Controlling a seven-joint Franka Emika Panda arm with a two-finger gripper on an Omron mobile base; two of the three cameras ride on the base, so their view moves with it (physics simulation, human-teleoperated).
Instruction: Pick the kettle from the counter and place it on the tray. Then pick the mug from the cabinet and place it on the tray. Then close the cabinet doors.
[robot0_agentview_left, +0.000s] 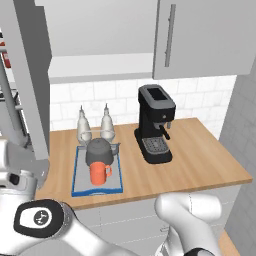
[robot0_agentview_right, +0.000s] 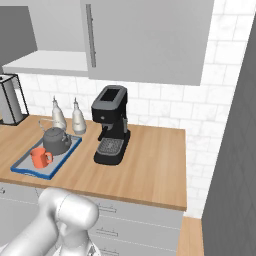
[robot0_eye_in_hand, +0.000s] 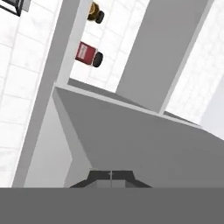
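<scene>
The dark grey kettle (robot0_agentview_left: 99, 151) stands on the blue-rimmed tray (robot0_agentview_left: 80, 189) on the wooden counter (robot0_agentview_left: 200, 165). The orange mug (robot0_agentview_left: 99, 174) stands on the same tray, just in front of the kettle. From the right side the kettle (robot0_agentview_right: 56, 140), mug (robot0_agentview_right: 39, 157) and tray (robot0_agentview_right: 60, 162) show again. The cabinet's left door (robot0_agentview_left: 30, 75) stands swung open, baring the white shelf (robot0_agentview_left: 100, 67). Its right door (robot0_agentview_left: 200, 35) is closed. My gripper (robot0_eye_in_hand: 111, 176) is shut on nothing, its tips close up to a flat grey cabinet panel (robot0_eye_in_hand: 144, 144).
A black coffee machine (robot0_agentview_left: 156, 124) stands right of the tray, two pale shakers (robot0_agentview_left: 94, 125) behind it. In the hand view a red jar with a black lid (robot0_eye_in_hand: 87, 54) sits beyond the panel. The counter ends at the right (robot0_agentview_left: 247, 175).
</scene>
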